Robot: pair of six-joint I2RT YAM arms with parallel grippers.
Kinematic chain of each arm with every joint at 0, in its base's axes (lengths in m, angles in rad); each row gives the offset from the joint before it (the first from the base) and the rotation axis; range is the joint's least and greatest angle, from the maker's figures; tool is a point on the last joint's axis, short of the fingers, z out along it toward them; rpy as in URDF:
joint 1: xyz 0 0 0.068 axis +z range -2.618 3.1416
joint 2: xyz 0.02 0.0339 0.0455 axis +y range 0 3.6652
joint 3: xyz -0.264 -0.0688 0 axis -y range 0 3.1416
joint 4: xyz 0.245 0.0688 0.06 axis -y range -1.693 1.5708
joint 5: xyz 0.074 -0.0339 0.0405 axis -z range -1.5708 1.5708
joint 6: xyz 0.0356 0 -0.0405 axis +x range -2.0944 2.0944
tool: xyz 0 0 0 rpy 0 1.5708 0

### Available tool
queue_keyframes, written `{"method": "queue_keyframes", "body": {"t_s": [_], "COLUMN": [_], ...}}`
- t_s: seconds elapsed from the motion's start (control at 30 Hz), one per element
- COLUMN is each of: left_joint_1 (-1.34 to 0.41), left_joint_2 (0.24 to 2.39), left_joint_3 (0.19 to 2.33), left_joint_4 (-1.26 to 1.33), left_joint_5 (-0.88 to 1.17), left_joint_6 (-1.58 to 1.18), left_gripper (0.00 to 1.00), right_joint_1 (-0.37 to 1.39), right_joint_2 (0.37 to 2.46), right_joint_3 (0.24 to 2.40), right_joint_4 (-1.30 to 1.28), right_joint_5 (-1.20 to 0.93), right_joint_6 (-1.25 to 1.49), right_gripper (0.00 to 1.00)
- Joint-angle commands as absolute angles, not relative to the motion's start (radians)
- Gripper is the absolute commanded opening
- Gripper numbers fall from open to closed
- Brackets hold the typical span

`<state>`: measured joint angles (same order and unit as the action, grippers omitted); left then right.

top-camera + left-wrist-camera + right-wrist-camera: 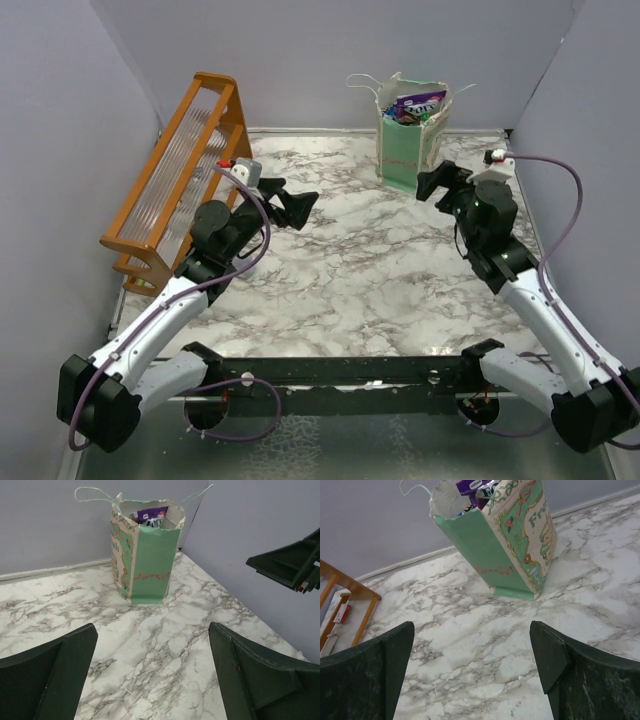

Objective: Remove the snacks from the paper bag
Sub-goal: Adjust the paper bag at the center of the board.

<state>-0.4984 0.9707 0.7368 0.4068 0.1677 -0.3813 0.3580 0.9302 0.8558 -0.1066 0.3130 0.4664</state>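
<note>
The mint-green paper bag [410, 145] stands upright at the back of the marble table, with white string handles. Snacks [418, 104] fill its open top; a purple packet shows uppermost. The bag also shows in the left wrist view [150, 560] with the purple packet [150, 516], and in the right wrist view [505, 545] with the packet [475, 486]. My left gripper [300, 205] is open and empty, left of the bag and well short of it. My right gripper [440, 180] is open and empty, just in front of the bag's right side.
An orange wooden rack [175, 180] leans along the left wall, beside the left arm. Grey walls close in the table at the back and both sides. The right gripper's finger [290, 565] shows at the right of the left wrist view.
</note>
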Motion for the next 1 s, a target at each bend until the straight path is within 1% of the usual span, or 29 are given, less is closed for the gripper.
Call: {"method": "queue_keyframes", "body": {"t_s": [0.0, 0.2, 0.43, 0.57, 0.8, 0.9, 0.97], "left_joint_1": [-0.494, -0.494, -0.494, -0.494, -0.494, -0.494, -0.494], "left_joint_2": [1.025, 1.091, 1.098, 1.089, 1.088, 1.092, 1.095], "left_joint_3": [0.795, 0.874, 0.879, 0.875, 0.866, 0.865, 0.867], "left_joint_4": [0.364, 0.255, 0.253, 0.260, 0.283, 0.283, 0.282], "left_joint_5": [0.179, 0.217, 0.223, 0.228, 0.243, 0.244, 0.244], "left_joint_6": [-0.362, -0.355, -0.379, -0.385, -0.395, -0.400, -0.401], "left_gripper": [0.95, 0.89, 0.89, 0.89, 0.89, 0.89, 0.89], "right_joint_1": [0.350, 0.335, 0.264, 0.229, 0.198, 0.186, 0.184], "right_joint_2": [1.085, 1.361, 1.612, 1.719, 1.848, 1.886, 1.908], "right_joint_3": [0.989, 1.210, 1.457, 1.580, 1.702, 1.739, 1.767], "right_joint_4": [-0.019, 0.007, -0.007, -0.022, -0.027, 0.001, 0.002], "right_joint_5": [0.403, 0.487, 0.468, 0.437, 0.414, 0.370, 0.366], "right_joint_6": [0.482, 0.446, 0.447, 0.441, 0.405, 0.362, 0.346], "right_gripper": [0.99, 0.99, 0.99, 0.99, 1.00, 0.90, 0.85]}}
